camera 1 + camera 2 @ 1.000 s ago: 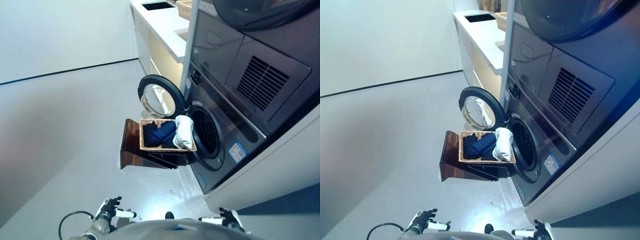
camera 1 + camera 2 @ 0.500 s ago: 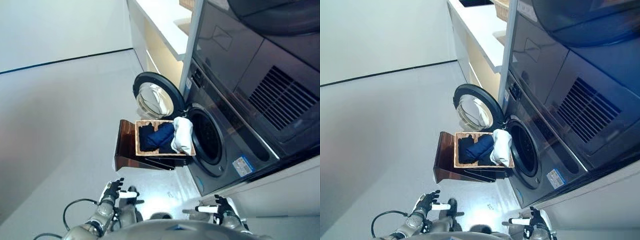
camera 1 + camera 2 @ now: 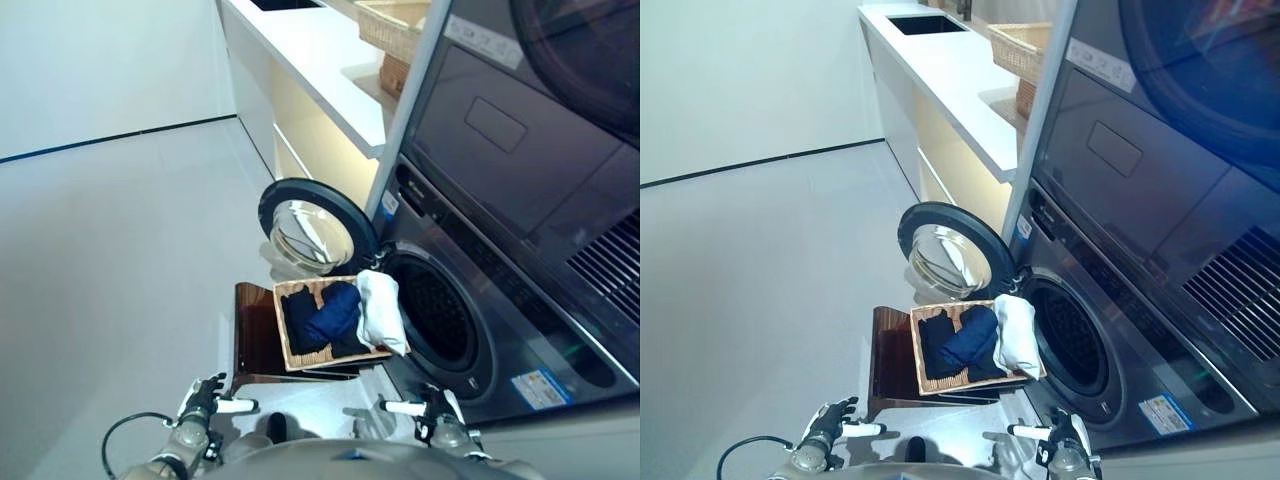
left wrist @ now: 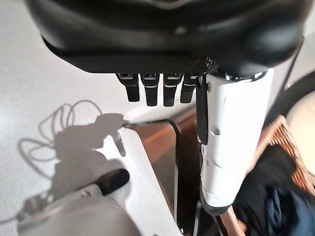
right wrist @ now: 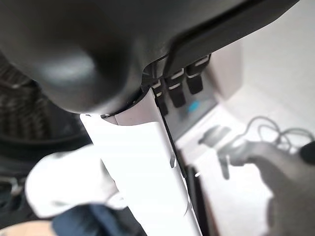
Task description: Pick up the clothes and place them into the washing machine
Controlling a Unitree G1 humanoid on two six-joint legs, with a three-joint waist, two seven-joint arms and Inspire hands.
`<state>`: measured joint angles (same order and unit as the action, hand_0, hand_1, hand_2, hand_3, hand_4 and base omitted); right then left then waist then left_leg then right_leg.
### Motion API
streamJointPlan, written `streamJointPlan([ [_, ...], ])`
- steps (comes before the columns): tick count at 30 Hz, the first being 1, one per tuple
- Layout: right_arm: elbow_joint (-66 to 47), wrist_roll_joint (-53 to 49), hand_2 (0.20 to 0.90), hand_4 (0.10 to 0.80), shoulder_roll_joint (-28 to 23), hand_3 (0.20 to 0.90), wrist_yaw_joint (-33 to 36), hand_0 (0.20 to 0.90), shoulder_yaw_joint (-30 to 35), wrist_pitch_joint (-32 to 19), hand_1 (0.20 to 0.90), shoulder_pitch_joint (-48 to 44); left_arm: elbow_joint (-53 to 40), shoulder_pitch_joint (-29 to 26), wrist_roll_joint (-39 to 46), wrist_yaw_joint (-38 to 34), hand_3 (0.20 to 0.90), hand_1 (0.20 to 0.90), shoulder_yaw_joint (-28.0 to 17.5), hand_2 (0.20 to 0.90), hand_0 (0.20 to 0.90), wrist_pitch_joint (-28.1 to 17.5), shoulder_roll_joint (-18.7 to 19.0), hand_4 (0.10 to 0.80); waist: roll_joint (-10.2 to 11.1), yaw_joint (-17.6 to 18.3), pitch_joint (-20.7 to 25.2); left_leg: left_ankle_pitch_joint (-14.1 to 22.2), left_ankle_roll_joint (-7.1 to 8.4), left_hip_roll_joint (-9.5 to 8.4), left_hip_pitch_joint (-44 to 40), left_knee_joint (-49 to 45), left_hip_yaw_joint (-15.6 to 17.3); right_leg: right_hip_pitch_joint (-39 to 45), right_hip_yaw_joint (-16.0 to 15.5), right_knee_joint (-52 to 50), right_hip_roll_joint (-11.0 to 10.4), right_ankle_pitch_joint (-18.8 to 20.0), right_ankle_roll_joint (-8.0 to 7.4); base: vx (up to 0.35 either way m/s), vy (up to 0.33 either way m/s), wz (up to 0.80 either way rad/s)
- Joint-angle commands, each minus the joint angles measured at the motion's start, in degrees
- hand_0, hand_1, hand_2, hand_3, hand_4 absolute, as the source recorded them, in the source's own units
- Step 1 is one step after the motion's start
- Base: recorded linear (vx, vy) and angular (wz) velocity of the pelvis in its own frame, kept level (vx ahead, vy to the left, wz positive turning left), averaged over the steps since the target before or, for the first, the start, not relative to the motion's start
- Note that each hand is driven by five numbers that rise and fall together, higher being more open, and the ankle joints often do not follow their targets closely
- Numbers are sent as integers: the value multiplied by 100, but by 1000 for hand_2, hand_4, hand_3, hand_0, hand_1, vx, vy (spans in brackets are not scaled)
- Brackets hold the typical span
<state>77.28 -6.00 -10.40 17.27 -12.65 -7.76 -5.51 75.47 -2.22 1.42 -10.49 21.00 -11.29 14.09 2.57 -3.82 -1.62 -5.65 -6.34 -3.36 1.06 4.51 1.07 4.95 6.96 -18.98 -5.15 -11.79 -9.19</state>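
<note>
A shallow wicker basket (image 3: pixel 287 347) rests on a low dark brown box (image 3: pixel 252 342) in front of the washing machine (image 3: pixel 500 330). Dark blue clothes (image 3: pixel 322 315) and a white cloth (image 3: pixel 380 308) lie in it. The white cloth hangs over the basket edge nearest the drum opening (image 3: pixel 438 312). The round door (image 3: pixel 312 224) stands open. My left hand (image 3: pixel 200 398) is open and empty, low and short of the box. My right hand (image 3: pixel 432 417) is open and empty, low in front of the machine. The left wrist view shows the box (image 4: pixel 162 142) and dark clothes (image 4: pixel 275 206) past the fingers.
A white counter (image 3: pixel 310 50) with a wicker tray (image 3: pixel 392 22) runs along the wall beyond the machine. A second machine (image 3: pixel 560 120) is stacked above. Pale grey floor (image 3: pixel 110 260) stretches to the left.
The whole picture has shifted: the camera moved, so machine and basket sit lower and more to the right. Both hands stay low, open and empty.
</note>
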Motion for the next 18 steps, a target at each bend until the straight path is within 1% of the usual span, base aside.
streamJointPlan([
  [1, -223, -52, 900, 800, -365, 900, 145, 900, 19, -221, 900, -325, 199, -159, -292, -30, 900, 900, 101, 900, 900, -83, 149, 800, -240, -15, 74, 113, 365, 269, 235, -43, -135, -885, -382, -821, 298, 1563, 234, 153, 158, 21],
  [2, -223, -52, 900, 800, -364, 900, 145, 900, 18, -221, 900, -324, 199, -159, -292, -30, 900, 900, 100, 900, 900, -84, 150, 800, -223, 12, 59, 120, 364, 245, 222, -47, -157, -874, -405, -854, 274, 1526, 234, 229, 126, 9],
  [3, -212, -30, 900, 800, -374, 900, 146, 900, 37, -192, 900, -344, 265, -139, -299, -6, 900, 900, 89, 900, 900, -59, 161, 800, -281, 38, 83, 182, 388, 226, 69, 18, -200, -958, -684, -504, 185, 1279, 303, 192, 16, 5],
  [4, -220, -11, 900, 800, -393, 900, 157, 900, 57, -184, 900, -360, 276, -133, -304, -1, 900, 900, 84, 900, 900, -64, 170, 800, -312, 54, 93, 233, 422, 231, -22, 41, -232, -989, -895, -68, 87, 1135, 346, 278, -4, 7],
  [5, -217, 25, 900, 800, -416, 900, 162, 900, 78, -160, 900, -401, 301, -138, -319, -3, 900, 900, 92, 900, 900, -83, 172, 800, -323, 66, 96, 293, 452, 225, -99, 49, -258, -1077, -1062, 427, -18, 1185, 364, 250, -58, 14],
  [6, -225, 72, 900, 800, -433, 900, 160, 900, 91, -134, 900, -442, 311, -147, -327, -10, 900, 900, 88, 900, 900, -84, 171, 800, -304, 82, 80, 357, 481, 205, -184, 49, -272, -1160, -1219, 917, -117, 1362, 343, 291, -111, 11],
  [7, -240, 180, 900, 800, -469, 900, 183, 900, 96, -67, 900, -496, 275, -167, -305, -54, 900, 900, 32, 900, 900, -87, 164, 800, -242, 92, 58, 495, 528, 177, -343, 49, -259, -1279, -1471, 1526, -321, 1751, 236, 243, -110, 11],
  [9, -211, 129, 900, 800, -461, 900, 196, 900, 131, -73, 900, -483, 242, -193, -222, -94, 900, 900, -46, 900, 900, -107, 156, 800, -137, 137, 64, 560, 563, 150, -397, 49, -304, -1129, -1191, 1727, -250, 1800, 249, 157, -76, 20],
  [10, -210, 129, 900, 800, -460, 900, 196, 900, 130, -74, 900, -483, 242, -192, -221, -94, 900, 900, -46, 900, 900, -107, 157, 800, -138, 136, 57, 565, 564, 152, -408, 49, -304, -1117, -1192, 1730, -248, 1797, 250, 101, -50, 25],
  [12, -135, 20, 900, 800, -426, 900, 201, 900, 199, -84, 900, -436, 230, -171, -159, -121, 900, 900, -90, 900, 900, -99, 58, 800, -85, 96, 147, 587, 635, 214, -420, 49, -296, -929, -1302, 1849, -243, 1781, 262, 169, -113, 45],
  [13, -102, -92, 900, 800, -400, 900, 225, 900, 272, -113, 900, -363, 231, -107, -100, -94, 900, 900, -100, 900, 900, -93, -54, 800, -36, 70, 244, 618, 725, 298, -415, 49, -300, -705, -1467, 2044, -206, 1763, 280, 224, -177, 57],
  [14, -86, -165, 900, 800, -397, 900, 232, 900, 320, -134, 900, -344, 214, -91, -62, -77, 900, 900, -103, 900, 900, -110, -96, 800, -15, 74, 251, 621, 772, 361, -392, -31, -283, -604, -1536, 2093, -190, 1727, 311, 180, -180, 54],
  [15, -86, -268, 900, 800, -390, 900, 250, 900, 361, -170, 900, -339, 212, -86, -42, -80, 900, 900, -109, 900, 900, -132, -111, 800, 24, 85, 209, 683, 828, 371, -242, -427, -267, -536, -1559, 2092, -190, 1677, 368, 45, -141, 50],
  [16, -109, -406, 900, 800, -381, 900, 285, 900, 396, -227, 900, -337, 224, -83, 4, -92, 900, 900, -113, 900, 900, -136, -124, 800, 71, 106, 114, 690, 942, 356, 90, -1173, -226, -468, -1589, 2091, -183, 1630, 459, 2, -97, 59],
  [17, -109, -406, 900, 800, -381, 900, 285, 900, 396, -227, 900, -337, 224, -83, 4, -92, 900, 900, -113, 900, 900, -136, -124, 800, 70, 109, 118, 695, 942, 356, 99, -1183, -229, -472, -1592, 2091, -183, 1630, 459, -126, -97, 65],
  [18, -221, -547, 900, 800, -349, 900, 397, 900, 396, -312, 900, -371, 218, -122, 170, -179, 900, 900, -156, 900, 900, -182, -170, 800, 97, 11, -182, 426, 1073, 256, 603, -1874, -416, -448, -1564, 2024, -176, 1604, 560, -82, -50, 54],
])
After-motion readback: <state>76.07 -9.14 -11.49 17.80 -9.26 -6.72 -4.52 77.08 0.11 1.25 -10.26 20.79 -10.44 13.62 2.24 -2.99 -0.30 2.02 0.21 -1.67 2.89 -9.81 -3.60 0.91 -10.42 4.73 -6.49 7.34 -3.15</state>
